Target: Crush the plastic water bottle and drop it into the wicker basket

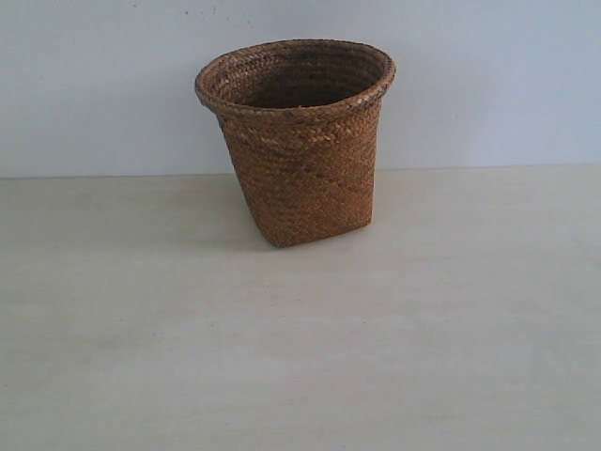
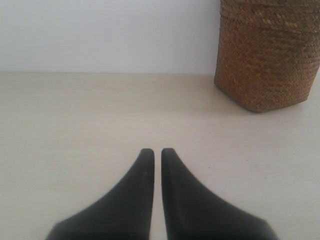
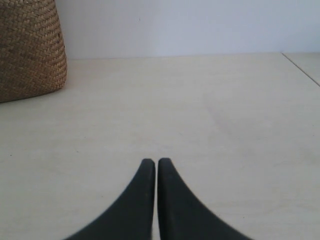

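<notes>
- No writing, label, brand, number or sign can be read in any of the three views.
- The wicker basket (image 1: 299, 178) shows only plain brown weave; the table (image 1: 300, 357) and the wall (image 1: 94, 85) carry no legible marks.

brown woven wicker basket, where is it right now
In the exterior view the brown woven wicker basket stands upright at the centre of the pale table, close to the white wall behind.

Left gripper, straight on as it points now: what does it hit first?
For the left gripper the way looks free: bare table ahead, then probably the white wall. The wicker basket sits off that line; depth unclear.
</notes>
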Action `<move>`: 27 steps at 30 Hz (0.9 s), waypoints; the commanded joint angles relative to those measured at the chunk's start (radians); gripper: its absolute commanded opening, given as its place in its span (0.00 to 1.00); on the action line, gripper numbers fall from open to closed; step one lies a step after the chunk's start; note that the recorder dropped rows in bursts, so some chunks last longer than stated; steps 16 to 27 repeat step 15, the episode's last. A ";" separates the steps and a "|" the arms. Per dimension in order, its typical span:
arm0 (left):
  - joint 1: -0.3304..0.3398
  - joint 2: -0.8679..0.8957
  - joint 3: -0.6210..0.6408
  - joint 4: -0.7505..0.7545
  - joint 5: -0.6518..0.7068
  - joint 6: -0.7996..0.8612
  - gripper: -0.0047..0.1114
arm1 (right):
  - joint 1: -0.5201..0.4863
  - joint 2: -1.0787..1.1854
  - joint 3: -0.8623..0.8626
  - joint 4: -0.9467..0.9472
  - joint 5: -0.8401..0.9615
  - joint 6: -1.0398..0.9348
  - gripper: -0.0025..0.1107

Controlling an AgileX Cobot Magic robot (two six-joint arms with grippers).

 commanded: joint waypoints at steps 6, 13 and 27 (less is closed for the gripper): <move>0.003 -0.004 0.003 -0.008 -0.002 0.004 0.08 | -0.003 -0.006 0.003 -0.003 -0.005 -0.006 0.02; 0.003 -0.004 0.003 -0.008 -0.003 0.004 0.08 | -0.003 -0.006 0.003 0.008 -0.001 -0.006 0.02; 0.003 -0.004 0.003 -0.008 -0.003 0.004 0.08 | -0.003 -0.006 0.003 0.008 -0.001 -0.006 0.02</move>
